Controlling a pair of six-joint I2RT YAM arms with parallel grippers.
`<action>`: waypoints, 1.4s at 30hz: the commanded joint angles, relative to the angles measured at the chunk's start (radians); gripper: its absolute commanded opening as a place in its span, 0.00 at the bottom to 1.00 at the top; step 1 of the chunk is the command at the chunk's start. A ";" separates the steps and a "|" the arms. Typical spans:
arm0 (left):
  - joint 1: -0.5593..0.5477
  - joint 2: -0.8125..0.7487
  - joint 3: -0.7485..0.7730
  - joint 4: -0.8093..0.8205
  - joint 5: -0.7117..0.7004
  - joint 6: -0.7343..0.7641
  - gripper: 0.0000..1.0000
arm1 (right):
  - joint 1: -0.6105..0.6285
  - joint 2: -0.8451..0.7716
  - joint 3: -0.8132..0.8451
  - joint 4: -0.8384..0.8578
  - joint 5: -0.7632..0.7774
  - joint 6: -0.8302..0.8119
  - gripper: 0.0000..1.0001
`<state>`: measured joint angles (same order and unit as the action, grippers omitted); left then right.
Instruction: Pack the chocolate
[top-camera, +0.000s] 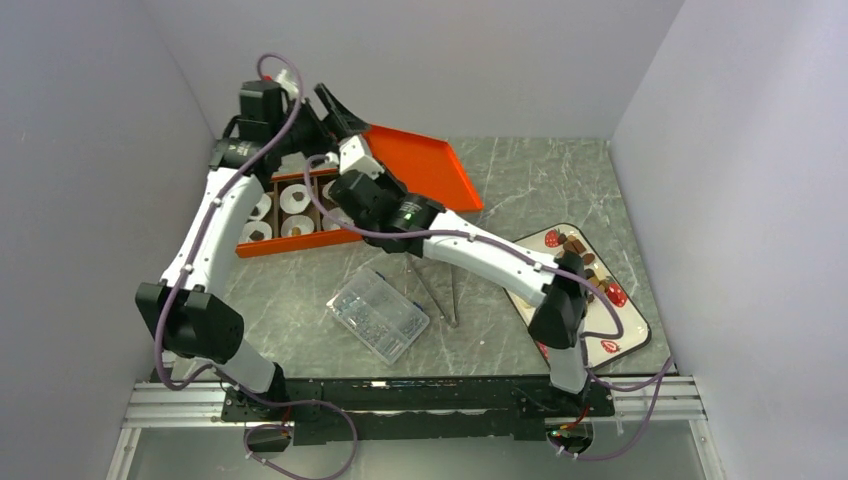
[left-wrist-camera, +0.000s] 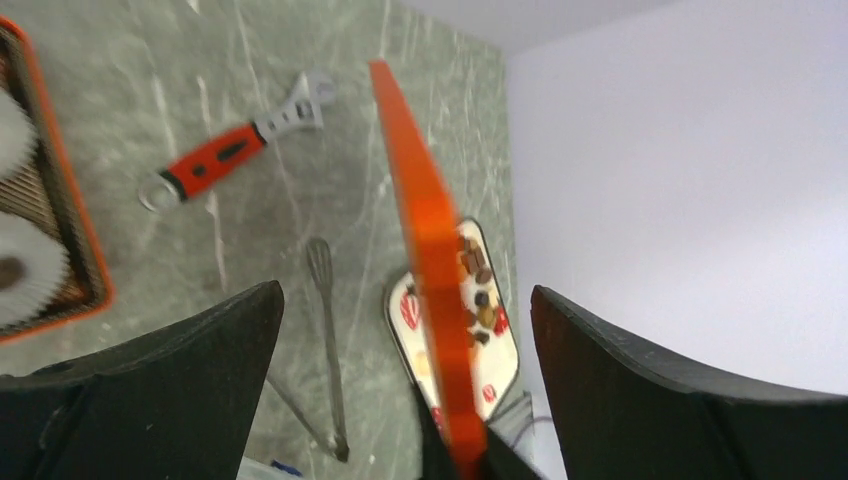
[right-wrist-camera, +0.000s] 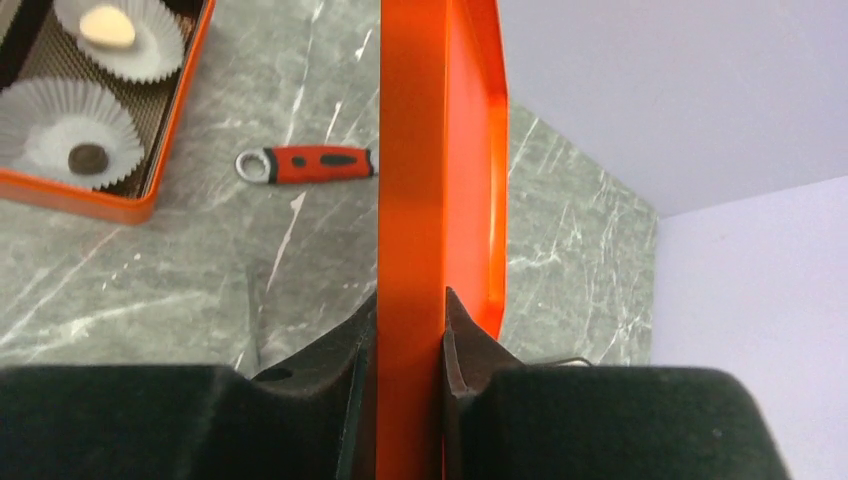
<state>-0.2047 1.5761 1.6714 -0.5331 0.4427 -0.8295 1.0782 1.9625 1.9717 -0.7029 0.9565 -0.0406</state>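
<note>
Lidding step, I reckon: right gripper (right-wrist-camera: 408, 320) jaws pinch the lid (top-camera: 425, 165), left gripper (left-wrist-camera: 405, 292) jaws wide, next lower it square onto the box (top-camera: 300, 246).

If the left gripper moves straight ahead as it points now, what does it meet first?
Probably the orange lid: its edge stands between the open jaws of the left gripper. Depth is unclear.

No legible text, label, brand, number or sign on the lid (top-camera: 430, 170), the wrench (left-wrist-camera: 235, 148), the clear box (top-camera: 378, 313) at 6 o'clock or the tray (top-camera: 630, 322) at 4 o'clock.
</note>
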 joint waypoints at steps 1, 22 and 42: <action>0.110 -0.064 0.076 -0.020 -0.057 0.092 0.99 | -0.033 -0.118 -0.008 0.142 0.015 -0.092 0.00; 0.564 0.100 -0.136 0.023 -0.385 0.323 0.97 | -0.423 -0.331 -0.084 0.447 -0.854 0.384 0.00; 0.623 0.372 -0.144 0.158 -0.196 0.309 0.99 | -0.754 -0.420 -0.473 1.018 -1.428 0.865 0.00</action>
<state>0.4156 1.9324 1.5333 -0.4488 0.1822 -0.5098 0.3660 1.6058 1.5215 0.0330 -0.3561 0.6968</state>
